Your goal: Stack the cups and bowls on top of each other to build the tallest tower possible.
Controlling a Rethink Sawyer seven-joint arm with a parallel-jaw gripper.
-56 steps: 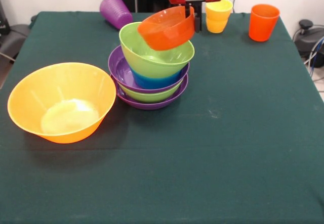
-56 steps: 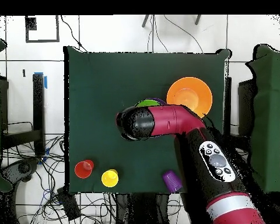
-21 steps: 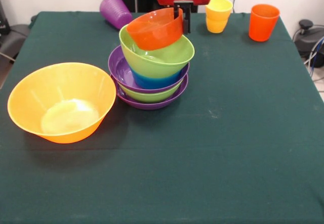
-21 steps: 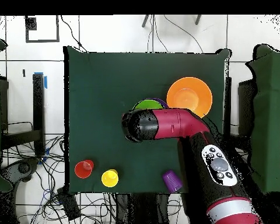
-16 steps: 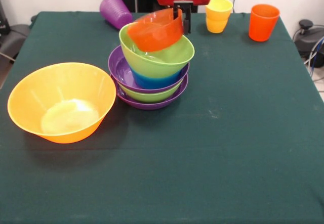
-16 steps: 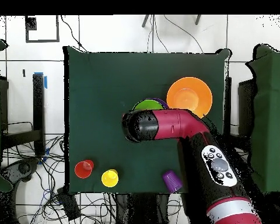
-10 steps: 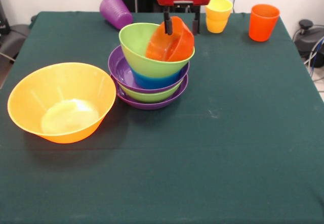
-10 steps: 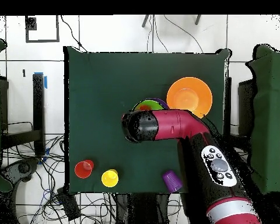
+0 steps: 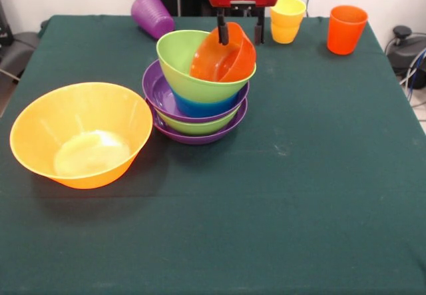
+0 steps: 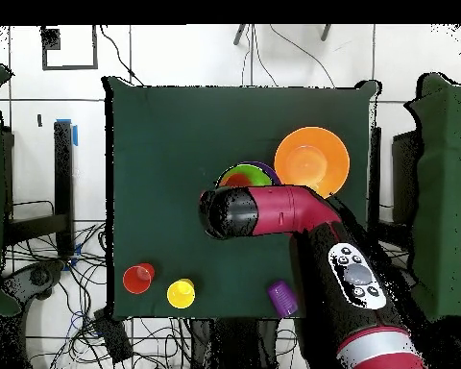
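The tower (image 9: 198, 102) stands mid-table: a purple bowl, a green one, a purple one, a blue one (image 9: 203, 106) and a green bowl (image 9: 178, 68) on top. The small red-orange bowl (image 9: 223, 58) leans steeply tilted inside the top green bowl. My gripper (image 9: 240, 32) hangs just over it, open, with one finger (image 9: 223, 34) at the bowl's rim and the other behind its right side. In the overhead view the arm (image 10: 273, 209) hides the gripper and most of the tower (image 10: 242, 177).
The very large yellow-orange bowl (image 9: 40, 118) sits at the front left and also shows overhead (image 10: 311, 159). At the far edge a ribbed purple cup (image 9: 152, 14) lies on its side, two yellow-orange cups (image 9: 287, 20) stand nested, and an orange-red cup (image 9: 346, 28) stands upright.
The red-orange bowl, held tilted above the tower 2.8 s ago, now rests leaning inside the top green bowl. The fingers have spread apart. Almost nothing moved in the last half second.
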